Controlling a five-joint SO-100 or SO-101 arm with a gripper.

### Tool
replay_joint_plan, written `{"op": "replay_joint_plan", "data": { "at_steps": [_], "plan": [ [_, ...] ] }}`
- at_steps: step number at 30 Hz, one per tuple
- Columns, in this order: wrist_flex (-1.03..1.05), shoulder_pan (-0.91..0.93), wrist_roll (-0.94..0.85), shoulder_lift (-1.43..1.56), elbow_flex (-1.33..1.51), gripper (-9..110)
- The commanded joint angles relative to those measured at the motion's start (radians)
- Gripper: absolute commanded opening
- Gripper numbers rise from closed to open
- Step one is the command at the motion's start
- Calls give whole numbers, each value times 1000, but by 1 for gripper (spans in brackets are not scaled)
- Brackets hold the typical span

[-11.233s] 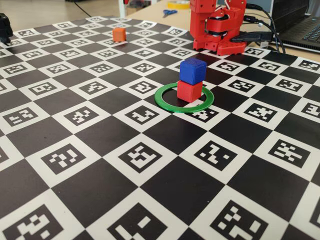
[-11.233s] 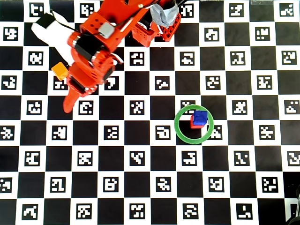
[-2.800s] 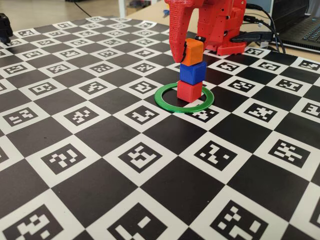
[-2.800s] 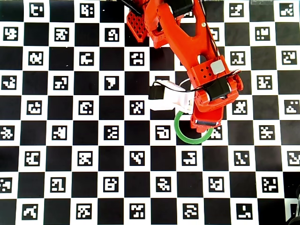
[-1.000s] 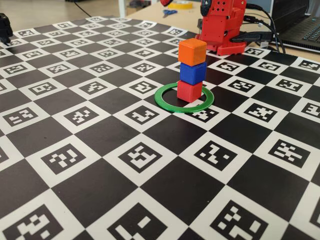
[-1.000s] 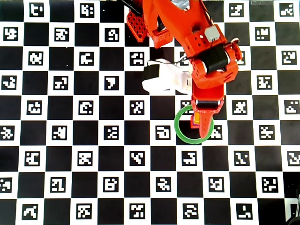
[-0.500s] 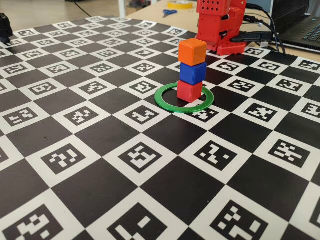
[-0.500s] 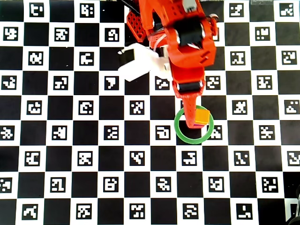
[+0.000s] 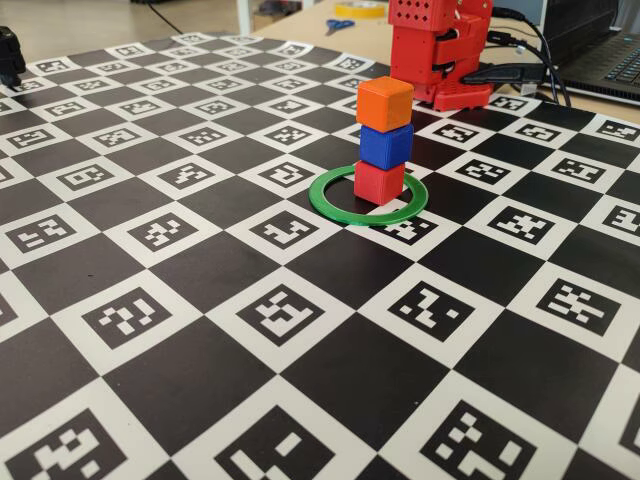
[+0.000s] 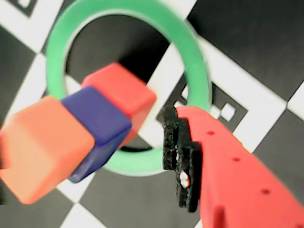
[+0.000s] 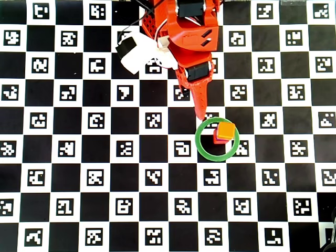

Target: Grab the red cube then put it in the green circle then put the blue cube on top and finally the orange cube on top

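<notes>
The red cube [image 9: 379, 182] stands inside the green circle [image 9: 330, 203]. The blue cube [image 9: 386, 146] sits on it and the orange cube [image 9: 384, 102] tops the stack. The wrist view shows the tilted stack from above: orange cube [image 10: 45, 147], blue cube [image 10: 97, 126], red cube [image 10: 121, 90], and the green circle [image 10: 194, 61]. One red finger with a black pad [image 10: 183, 161] shows to the right of the stack, apart from it, with nothing held. From overhead, my gripper [image 11: 201, 116] hangs just behind the circle [image 11: 202, 147]; the orange cube [image 11: 226, 130] hides most of the others.
The checkered marker board [image 9: 200, 330] covers the table. The red arm base [image 9: 440, 50] stands behind the stack. A laptop [image 9: 600, 50] and cables lie at the back right, with scissors [image 9: 338, 24] and a tape roll [image 9: 360, 8] beyond the board.
</notes>
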Motion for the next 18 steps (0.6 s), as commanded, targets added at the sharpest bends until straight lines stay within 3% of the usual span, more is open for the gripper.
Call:
{"op": "replay_joint_plan", "data": {
  "at_steps": [1, 12, 18],
  "plan": [
    [-54, 25, -95, 80, 26, 12],
    [-195, 78, -281, 333, 278, -5],
    [-198, 78, -420, 456, 410, -5]
  ]
}}
